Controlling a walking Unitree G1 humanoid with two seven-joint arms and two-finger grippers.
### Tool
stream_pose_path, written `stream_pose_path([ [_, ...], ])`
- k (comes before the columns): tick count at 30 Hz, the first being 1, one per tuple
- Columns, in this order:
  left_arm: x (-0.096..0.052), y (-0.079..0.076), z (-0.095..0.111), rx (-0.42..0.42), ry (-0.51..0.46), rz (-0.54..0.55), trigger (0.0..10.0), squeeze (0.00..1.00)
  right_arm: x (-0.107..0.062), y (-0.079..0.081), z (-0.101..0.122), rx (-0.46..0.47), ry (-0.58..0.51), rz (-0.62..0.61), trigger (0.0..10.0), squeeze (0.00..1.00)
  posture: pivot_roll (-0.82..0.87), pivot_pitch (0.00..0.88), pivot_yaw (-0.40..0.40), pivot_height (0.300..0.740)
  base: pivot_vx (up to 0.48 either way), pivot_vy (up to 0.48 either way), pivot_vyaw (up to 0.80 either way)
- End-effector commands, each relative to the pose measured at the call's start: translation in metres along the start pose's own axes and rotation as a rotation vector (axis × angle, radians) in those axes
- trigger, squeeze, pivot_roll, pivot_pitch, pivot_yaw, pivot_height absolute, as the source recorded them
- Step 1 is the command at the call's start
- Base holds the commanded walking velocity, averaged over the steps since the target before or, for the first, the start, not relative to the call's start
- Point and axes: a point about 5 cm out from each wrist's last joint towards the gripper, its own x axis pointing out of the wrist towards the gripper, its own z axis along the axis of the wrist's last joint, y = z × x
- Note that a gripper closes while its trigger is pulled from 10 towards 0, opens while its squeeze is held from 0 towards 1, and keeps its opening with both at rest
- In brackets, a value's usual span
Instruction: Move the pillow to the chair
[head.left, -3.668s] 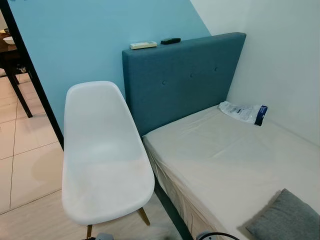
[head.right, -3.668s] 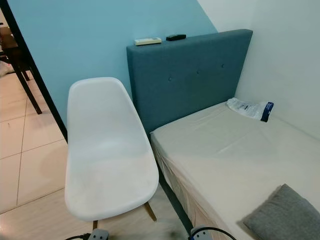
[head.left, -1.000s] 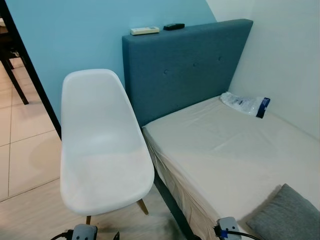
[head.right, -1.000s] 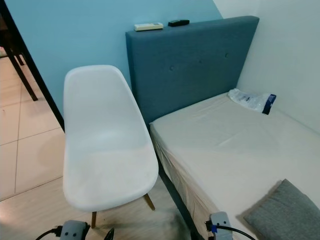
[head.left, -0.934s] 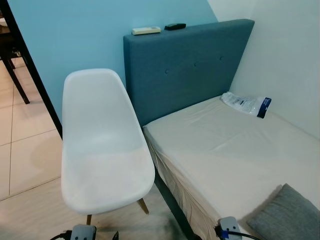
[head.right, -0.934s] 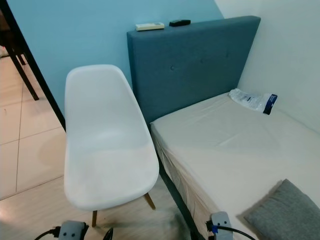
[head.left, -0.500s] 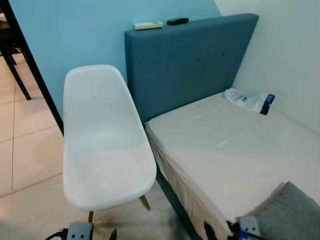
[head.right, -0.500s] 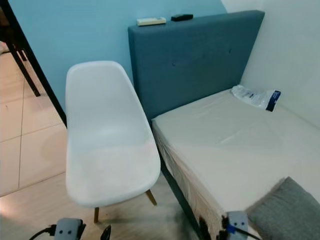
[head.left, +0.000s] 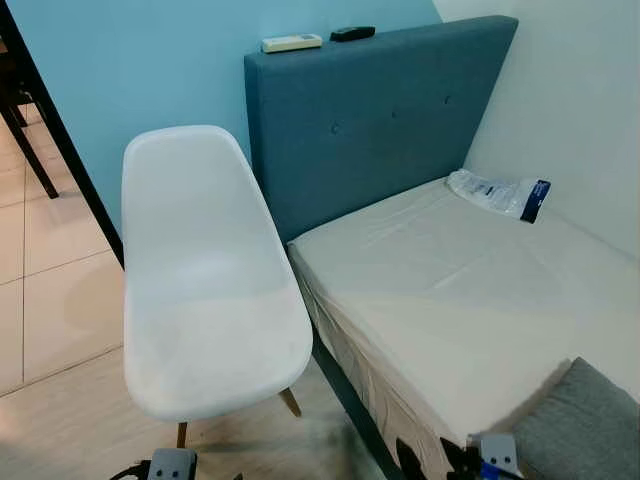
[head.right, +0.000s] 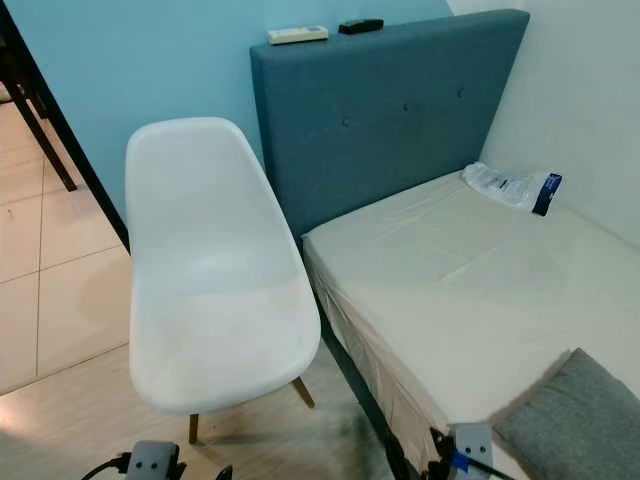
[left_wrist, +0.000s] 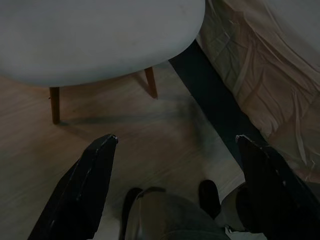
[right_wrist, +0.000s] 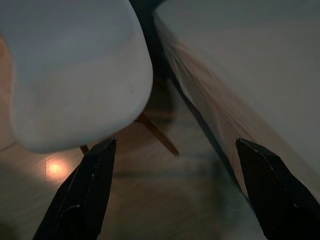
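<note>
Grey pillow (head.right: 572, 420) sits at the near right corner of the bed (head.left: 450, 290), on the cream sheet, partly cut off by the frame edge. Nothing is touching it.

White chair (head.left: 205, 280) stands on the floor just left of the bed, its seat bare and its back toward the blue wall (head.left: 150, 70). Wooden legs show under the seat.

My left hand (left_wrist: 175, 145) is low over the wood floor (left_wrist: 125, 135) in front of the chair, fingers spread wide, nothing between them. In its wrist view the chair seat's top and front edge and two legs are ahead, with the bed's dark base rail and wrinkled sheet beside them.

My right hand (right_wrist: 175, 145) is also open and holding nothing. It hangs over the gap between the chair and the bed edge, with the chair seat on one side and the sheet on the other.

Far end: the blue-grey upholstered headboard (head.left: 380, 110) has two remotes on its top edge, a white remote (head.left: 291, 43) and a black remote (head.left: 353, 33) just right of it. A clear plastic packet (head.left: 497, 193) with a dark end lies on the bed at the far right, near the white wall.

Containers: the packet is the only one, and I cannot make out its contents.
</note>
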Motion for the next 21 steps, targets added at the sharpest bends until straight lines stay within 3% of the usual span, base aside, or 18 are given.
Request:
stream_pose_path([
  [1,-0.003,0.001,-0.005,-0.019,0.018,0.004,10.0,0.00,-0.002,0.005,-0.001,0.029,0.019,0.001,10.0,0.00,0.01,0.075,-0.056,0.740,0.000,0.000,0.00],
  [21,0.003,-0.002,0.004,-0.022,-0.035,-0.006,10.0,0.00,-0.003,0.013,0.009,0.043,0.078,0.018,10.0,0.00,0.02,0.063,-0.071,0.740,0.000,0.000,0.00],
])
